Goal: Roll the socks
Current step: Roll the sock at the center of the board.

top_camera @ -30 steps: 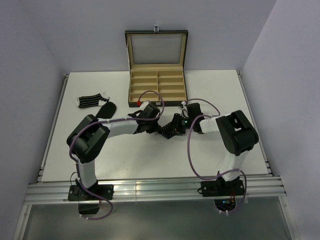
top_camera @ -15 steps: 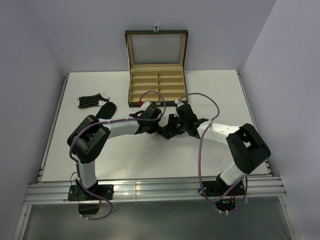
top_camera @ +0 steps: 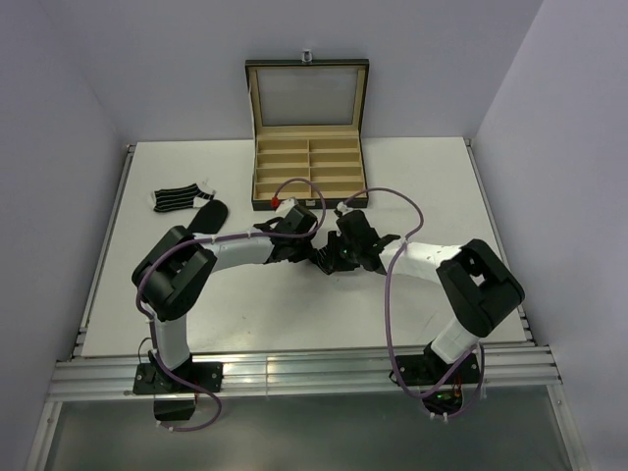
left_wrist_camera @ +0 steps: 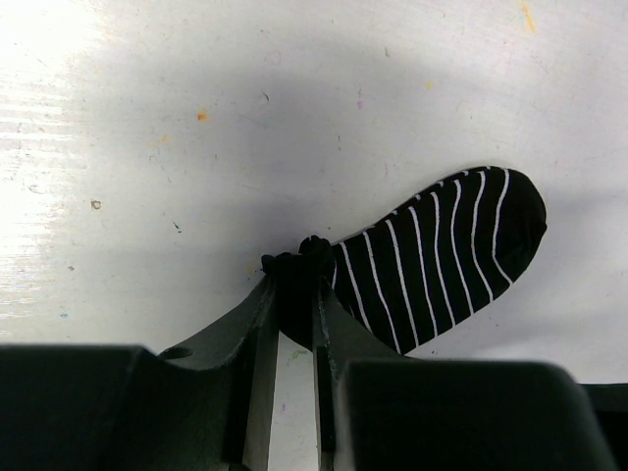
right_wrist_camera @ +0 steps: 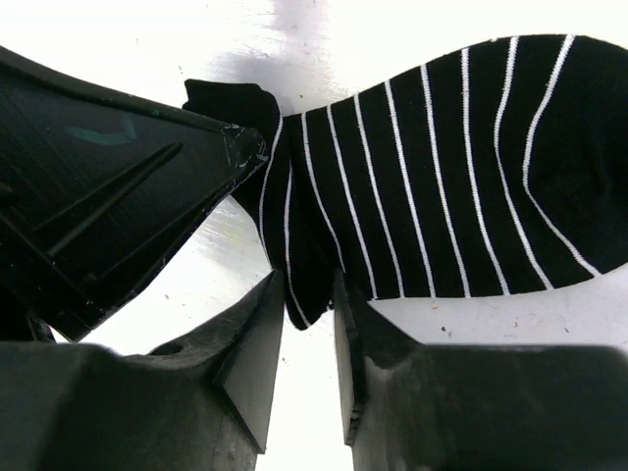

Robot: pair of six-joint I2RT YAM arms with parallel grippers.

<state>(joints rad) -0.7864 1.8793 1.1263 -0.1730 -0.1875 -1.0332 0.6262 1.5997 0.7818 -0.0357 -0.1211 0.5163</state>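
the left end effector [left_wrist_camera: 294, 287] pinches one end of the striped sock [left_wrist_camera: 442, 245] on the white counter [left_wrist_camera: 196, 98]. the right end effector [right_wrist_camera: 306, 296] pinches its edge too.

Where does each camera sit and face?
Top external: above and behind the bases, looking down at the white table, both arms, the open black tan-lined box.
Left wrist: on the left gripper, facing down past its fingers, shut on the black white-striped fabric sock.
Right wrist: on the right gripper, facing down; both wrist views share that sock.
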